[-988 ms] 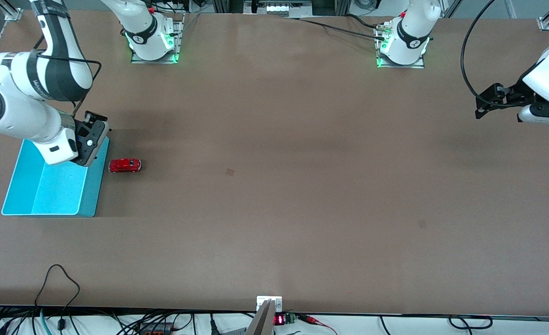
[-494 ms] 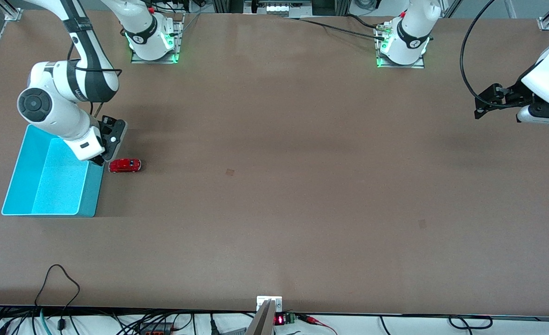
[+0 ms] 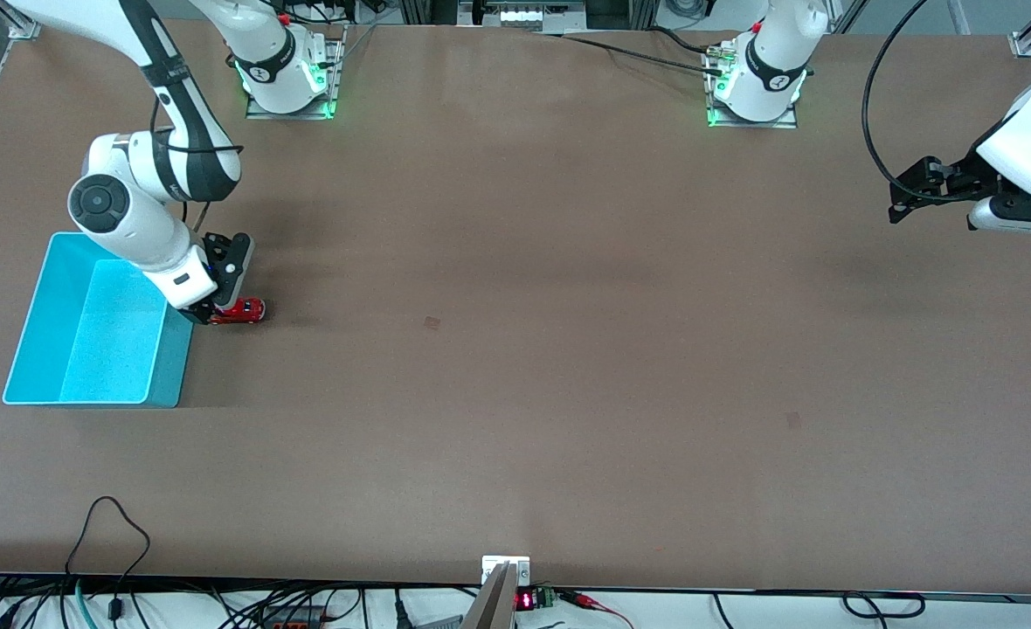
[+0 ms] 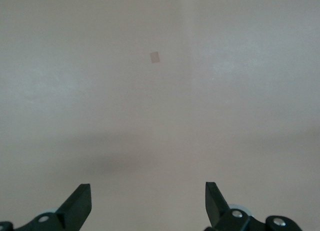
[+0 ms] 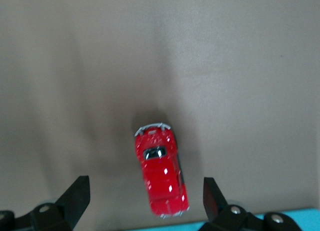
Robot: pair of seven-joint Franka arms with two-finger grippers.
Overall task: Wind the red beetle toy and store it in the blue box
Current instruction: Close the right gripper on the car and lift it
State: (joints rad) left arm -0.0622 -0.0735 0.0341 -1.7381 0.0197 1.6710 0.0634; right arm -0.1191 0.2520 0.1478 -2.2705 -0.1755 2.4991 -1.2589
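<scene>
The red beetle toy sits on the brown table right beside the blue box, on the side toward the left arm's end. My right gripper is open just above the toy's end nearest the box. In the right wrist view the toy lies between the open fingertips, untouched, with a strip of the box's rim at the edge. My left gripper is open and empty, held up over the table at the left arm's end; its wrist view shows only bare table between its fingertips.
The blue box is empty inside. A small dark patch marks the table's middle, also seen in the left wrist view. Another faint mark lies nearer the front camera. Cables run along the table's front edge.
My right gripper has come down toward the toy. The toy, the box and the left arm have stayed put.
</scene>
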